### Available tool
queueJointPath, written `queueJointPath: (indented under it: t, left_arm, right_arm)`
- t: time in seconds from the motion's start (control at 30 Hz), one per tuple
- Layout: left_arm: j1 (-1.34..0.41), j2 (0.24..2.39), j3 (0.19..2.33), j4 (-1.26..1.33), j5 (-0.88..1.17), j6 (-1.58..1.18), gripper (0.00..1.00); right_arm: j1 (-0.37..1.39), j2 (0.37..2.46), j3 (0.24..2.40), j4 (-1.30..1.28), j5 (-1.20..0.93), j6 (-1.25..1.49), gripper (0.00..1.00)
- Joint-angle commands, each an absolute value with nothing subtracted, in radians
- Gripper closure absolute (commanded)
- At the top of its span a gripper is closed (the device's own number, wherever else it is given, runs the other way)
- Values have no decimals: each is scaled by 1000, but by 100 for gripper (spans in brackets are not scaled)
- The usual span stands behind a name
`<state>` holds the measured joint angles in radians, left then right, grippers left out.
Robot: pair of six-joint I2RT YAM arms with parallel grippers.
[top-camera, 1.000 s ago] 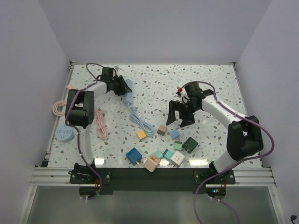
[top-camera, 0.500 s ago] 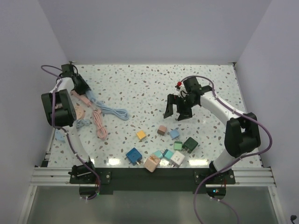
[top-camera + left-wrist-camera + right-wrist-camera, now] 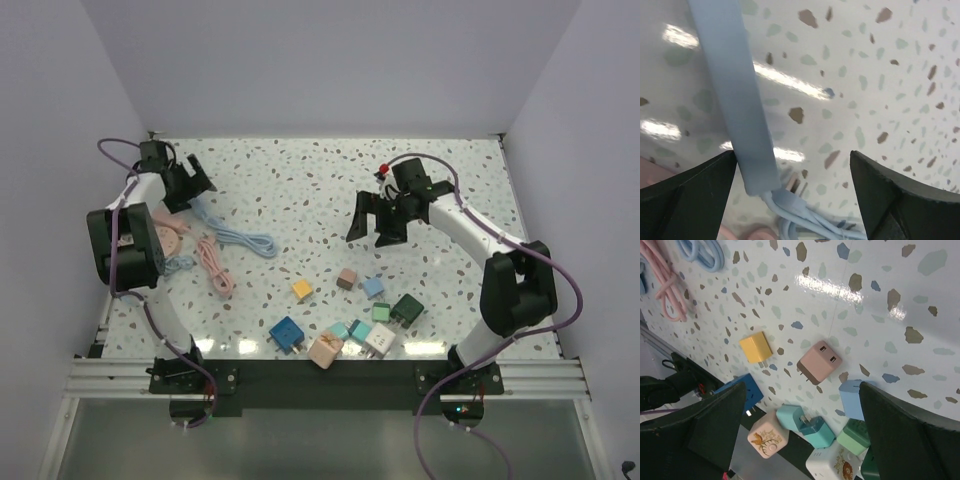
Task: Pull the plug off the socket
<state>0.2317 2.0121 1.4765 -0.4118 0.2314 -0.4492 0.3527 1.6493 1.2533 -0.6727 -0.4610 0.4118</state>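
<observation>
Overhead, the left gripper (image 3: 193,186) is hovering, jaws apart, at the far left of the table (image 3: 330,180) over the light blue cable (image 3: 240,238), while the right gripper (image 3: 373,228), jaws also spread, is hanging near scattered chargers (image 3: 346,279). The left wrist view is showing the pale blue plug (image 3: 735,95) lying between the parted fingers (image 3: 685,195), beside one of them. The right wrist view is showing a cream cube (image 3: 768,440) bearing a gold print, unreadable.

glossy speckled table, matt plastics
the table (image 3: 330,190) looks like polished terrazzo and throws back white glare; the blue cable (image 3: 735,100) is smooth, matt, rubbery plastic; the pink adapter (image 3: 819,362) and yellow adapter (image 3: 756,347) are smooth satin plastic; the fingers (image 3: 685,200) of the left gripper (image 3: 792,156) are matt black.
</observation>
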Motion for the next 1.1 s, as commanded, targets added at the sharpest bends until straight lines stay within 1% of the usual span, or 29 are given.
queueJointPath:
  t: [0.0,0.17,0.27,0.47,0.57,0.63,0.8,1.07]
  left_arm:
    - [148,1849,1427,-330,360,-423,0]
    - [37,1682,1346,-247,483,-410,0]
    - [-24,1596,1298,-189,497,-410,0]
    - [-31,1493,1264,-271,428,-387,0]
    - [-32,1445,1262,-304,434,-367,0]
    - [-37,1405,1264,-302,463,-356,0]
    - [-63,1306,1247,-198,547,-345,0]
    - [-72,1252,1246,-89,669,-364,0]
  right_arm:
    - [351,1623,1313,-614,-440,425,1]
    - [353,1588,1315,-604,-391,414,2]
    - [351,1556,1312,-607,-350,423,1]
    - [351,1482,1267,-617,-328,426,1]
    - [351,1424,1227,-612,-305,426,1]
    - [351,1387,1207,-601,-292,423,1]
    - [351,1223,1128,-558,-226,402,1]
    - [351,1049,1111,-646,-74,385,1]
